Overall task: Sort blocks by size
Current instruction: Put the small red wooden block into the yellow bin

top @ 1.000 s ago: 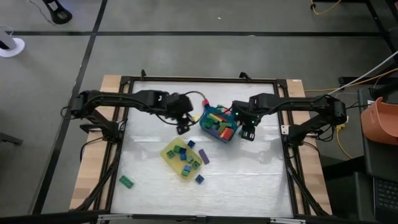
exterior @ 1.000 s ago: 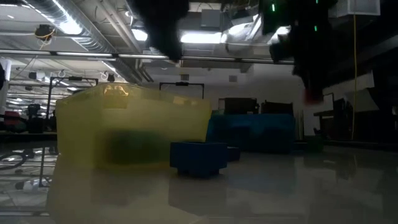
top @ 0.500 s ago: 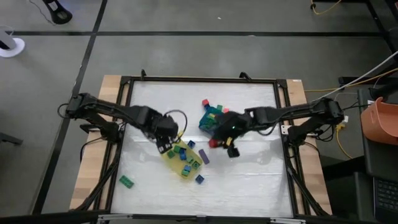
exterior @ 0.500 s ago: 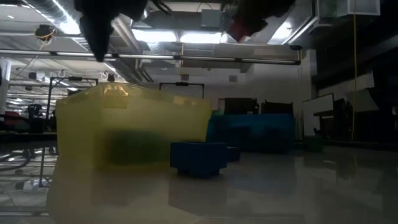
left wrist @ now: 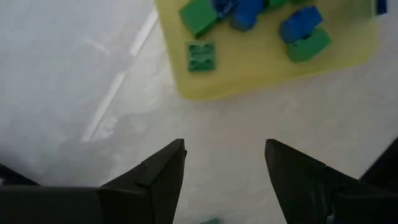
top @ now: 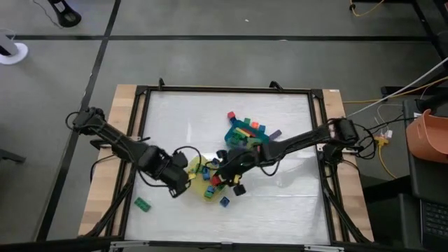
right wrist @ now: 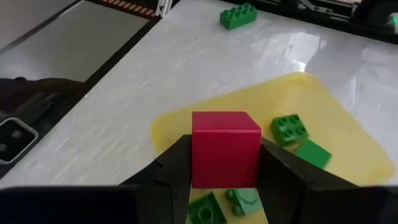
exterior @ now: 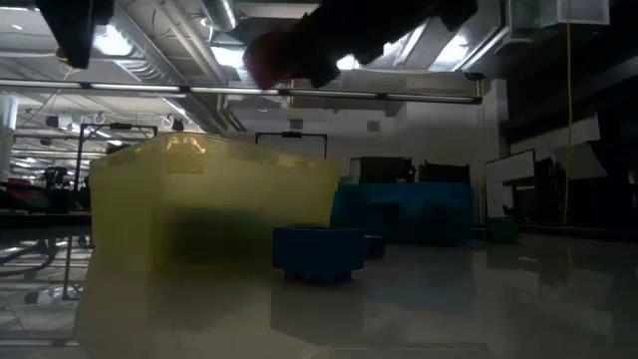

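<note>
Nearest the front edge of the table [top: 280, 203]: one long green block [top: 143, 204] lying alone on the white surface, well apart from everything else. Just beyond it, left gripper [top: 179, 187] hanging beside the yellow tray [top: 190, 173], fingers spread wide and empty over bare table, tray corner with green and blue blocks [left wrist: 249, 18] ahead of them. Over the same tray from the other side, right gripper [top: 218, 180], fingers clamped on a red cube [right wrist: 225, 148] held above the tray's yellow floor; several small green blocks [right wrist: 288, 129] already lying in the tray below. A small blue block [top: 224, 201] resting on the table just beside the tray's near edge. Farther back, teal-blue tray [top: 231, 137] piled with mixed blocks, a red one [top: 231, 115] and a few more scattered just beside it.
</note>
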You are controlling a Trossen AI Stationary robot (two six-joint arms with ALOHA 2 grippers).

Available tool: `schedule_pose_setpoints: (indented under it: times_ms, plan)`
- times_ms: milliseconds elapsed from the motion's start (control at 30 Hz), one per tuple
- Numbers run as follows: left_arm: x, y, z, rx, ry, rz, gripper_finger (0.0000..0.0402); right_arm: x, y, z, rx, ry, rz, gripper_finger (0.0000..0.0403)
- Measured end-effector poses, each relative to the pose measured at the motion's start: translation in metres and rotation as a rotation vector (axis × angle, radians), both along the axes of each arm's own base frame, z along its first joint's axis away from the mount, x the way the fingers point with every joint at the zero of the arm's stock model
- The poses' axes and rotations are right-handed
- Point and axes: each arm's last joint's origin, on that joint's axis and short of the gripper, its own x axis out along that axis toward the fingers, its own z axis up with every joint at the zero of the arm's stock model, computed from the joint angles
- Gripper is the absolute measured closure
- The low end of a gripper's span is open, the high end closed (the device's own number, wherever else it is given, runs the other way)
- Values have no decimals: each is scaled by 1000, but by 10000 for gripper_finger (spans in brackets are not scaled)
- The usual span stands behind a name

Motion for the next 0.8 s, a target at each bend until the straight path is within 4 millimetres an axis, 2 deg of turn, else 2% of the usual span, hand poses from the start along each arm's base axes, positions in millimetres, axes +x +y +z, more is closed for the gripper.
schedule_pose_setpoints:
  times_ms: [233, 333, 600, 800]
  plan:
    - [-5, -27, 2, -47, -96, -31, 192, 12, 2, -26, -12, 8, -16, 253]
    - [-10, -36, 2, -87, -102, 30, 192, 14, 1, -31, -35, 16, -81, 249]
    - [-26, -57, 2, -287, -54, 560, 192, 17, -2, -38, -80, 22, -153, 190]
    - [-41, -84, -9, -333, -6, 848, 192, 17, -2, -38, -79, 22, -153, 164]
